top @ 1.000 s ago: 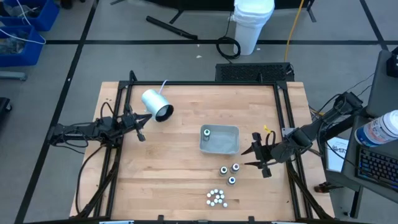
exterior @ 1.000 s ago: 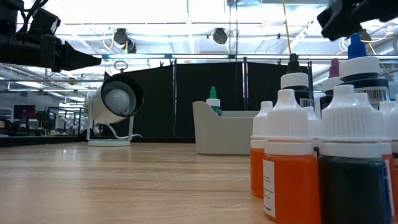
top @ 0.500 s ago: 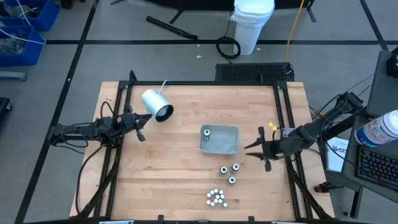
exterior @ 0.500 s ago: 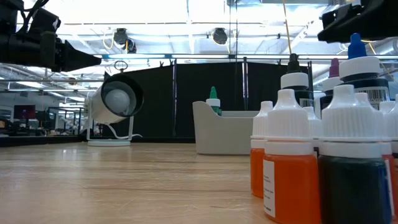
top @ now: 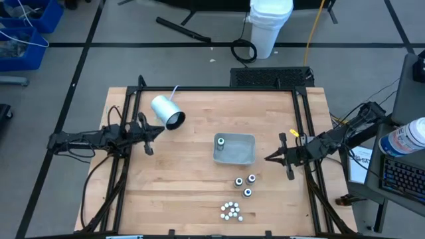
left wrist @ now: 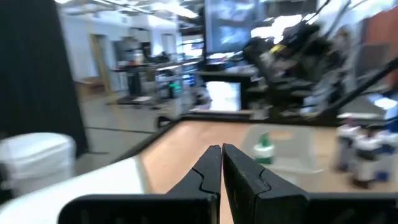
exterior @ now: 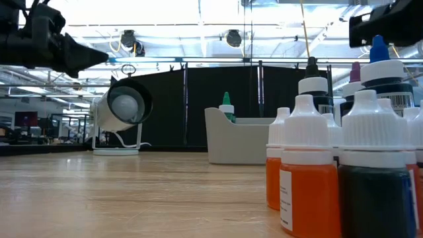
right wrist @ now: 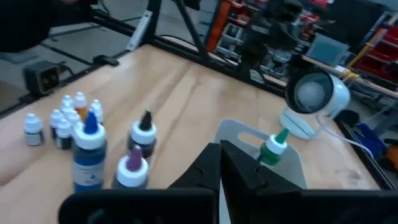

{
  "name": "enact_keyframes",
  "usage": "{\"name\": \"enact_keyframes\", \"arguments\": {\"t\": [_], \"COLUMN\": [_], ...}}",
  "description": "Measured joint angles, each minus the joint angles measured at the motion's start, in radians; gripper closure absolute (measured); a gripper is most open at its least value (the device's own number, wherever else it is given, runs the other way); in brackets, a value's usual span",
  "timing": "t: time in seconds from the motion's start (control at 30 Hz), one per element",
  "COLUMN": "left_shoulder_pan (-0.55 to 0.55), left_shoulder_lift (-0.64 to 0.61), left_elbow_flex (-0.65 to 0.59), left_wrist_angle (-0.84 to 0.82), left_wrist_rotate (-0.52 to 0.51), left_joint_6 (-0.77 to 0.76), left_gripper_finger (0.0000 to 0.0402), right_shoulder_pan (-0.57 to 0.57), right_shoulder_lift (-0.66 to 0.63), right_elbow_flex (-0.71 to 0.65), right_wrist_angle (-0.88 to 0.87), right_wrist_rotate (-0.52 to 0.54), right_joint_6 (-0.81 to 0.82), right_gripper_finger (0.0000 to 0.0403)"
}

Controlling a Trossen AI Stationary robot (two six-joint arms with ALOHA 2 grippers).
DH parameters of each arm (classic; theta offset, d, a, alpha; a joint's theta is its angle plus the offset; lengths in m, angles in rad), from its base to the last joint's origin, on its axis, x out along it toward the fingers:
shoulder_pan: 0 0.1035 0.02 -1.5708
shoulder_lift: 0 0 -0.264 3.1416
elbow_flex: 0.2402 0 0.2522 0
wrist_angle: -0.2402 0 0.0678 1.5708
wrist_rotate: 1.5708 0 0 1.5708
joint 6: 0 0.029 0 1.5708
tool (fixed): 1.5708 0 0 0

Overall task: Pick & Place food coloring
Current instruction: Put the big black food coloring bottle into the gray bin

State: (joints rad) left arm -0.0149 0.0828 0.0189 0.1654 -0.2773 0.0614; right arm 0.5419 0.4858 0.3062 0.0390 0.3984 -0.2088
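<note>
While both pincers sit clenched, empty, right pincer [top: 271, 158] beside tray [top: 247, 141], bottle [exterior: 384, 79] label barcode unreadable

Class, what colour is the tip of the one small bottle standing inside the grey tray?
Green; the bottle in the tray shows best in the right wrist view.

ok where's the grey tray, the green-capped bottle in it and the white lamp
grey tray [top: 244, 154], high view, bare floor of the tray
green-capped bottle [right wrist: 272, 151], right wrist view, its body
white lamp [top: 166, 111], high view, side of its cylinder
</note>
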Motion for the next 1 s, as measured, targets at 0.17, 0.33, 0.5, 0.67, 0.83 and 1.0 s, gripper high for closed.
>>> {"name": "enact_keyframes", "arguments": {"t": [0.17, 0.33, 0.5, 0.67, 0.83, 1.0], "left_shoulder_pan": [-0.044, -0.115, -0.194, -0.245, -0.279, -0.287], "left_shoulder_lift": [0.179, 0.477, 0.855, 1.194, 1.469, 1.691], "left_elbow_flex": [0.0, 0.08, 0.376, 0.745, 1.159, 1.544], "left_wrist_angle": [0.181, 0.391, 0.232, 0.025, -0.283, -0.568], "left_wrist_rotate": [0.015, -0.005, -0.076, -0.087, -0.057, -0.037], "left_joint_6": [-0.016, -0.018, -0.043, -0.041, -0.038, -0.052], "left_gripper_finger": [0.0378, 0.0378, 0.0394, 0.0385, 0.0382, 0.0394], "right_shoulder_pan": [-0.004, -0.004, -0.004, -0.004, -0.004, -0.004], "right_shoulder_lift": [-0.032, -0.064, -0.082, -0.091, -0.098, -0.111], "right_elbow_flex": [-0.085, -0.085, -0.085, -0.085, -0.084, -0.084], "right_wrist_angle": [0.079, 0.095, 0.092, 0.087, 0.092, 0.057], "right_wrist_rotate": [0.019, 0.02, 0.02, 0.02, 0.024, 0.019], "right_joint_6": [-0.075, -0.093, -0.089, -0.069, -0.094, -0.13], "right_gripper_finger": [0.0402, 0.0402, 0.0402, 0.0402, 0.0403, 0.0403]}}
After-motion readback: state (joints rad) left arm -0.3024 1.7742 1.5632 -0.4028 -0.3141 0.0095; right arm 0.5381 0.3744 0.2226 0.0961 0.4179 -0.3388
